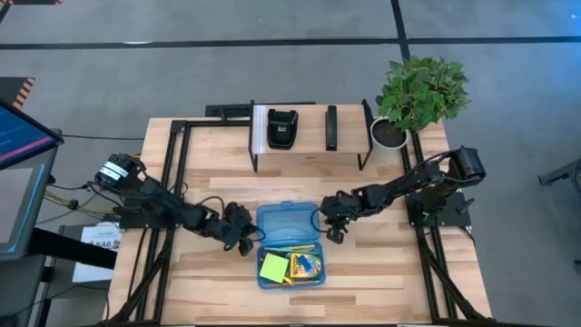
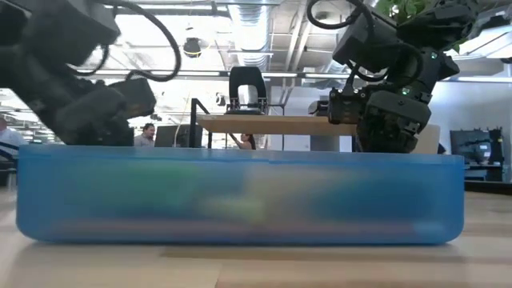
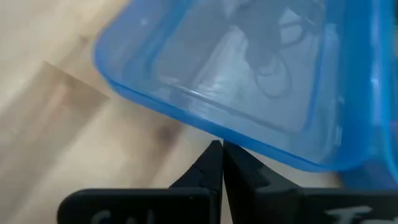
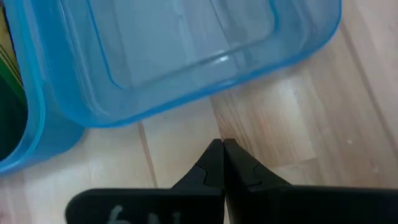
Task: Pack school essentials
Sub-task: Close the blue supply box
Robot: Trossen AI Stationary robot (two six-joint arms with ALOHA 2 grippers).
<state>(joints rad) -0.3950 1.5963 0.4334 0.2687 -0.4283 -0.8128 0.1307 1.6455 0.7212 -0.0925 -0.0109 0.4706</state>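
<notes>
High view has the school essentials (image 1: pixel 292 267) already sitting in the near half of my blue plastic case (image 1: pixel 289 245), its smooth translucent lid flipped open at the far side. My left fingers (image 1: pixel 243 238) and right fingers (image 1: pixel 330 228) are pinched together, empty, flanking it on the wood surface (image 1: pixel 381 272). I reckon folding the lid shut comes next.

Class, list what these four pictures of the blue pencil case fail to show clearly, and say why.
- Case contents, high view: too small to show the items in detail.
- Blue case, low view: its frosted wall blurs everything inside.
- Wrist views: mostly the open lid shows; the filled half is cut off by the edge.
</notes>
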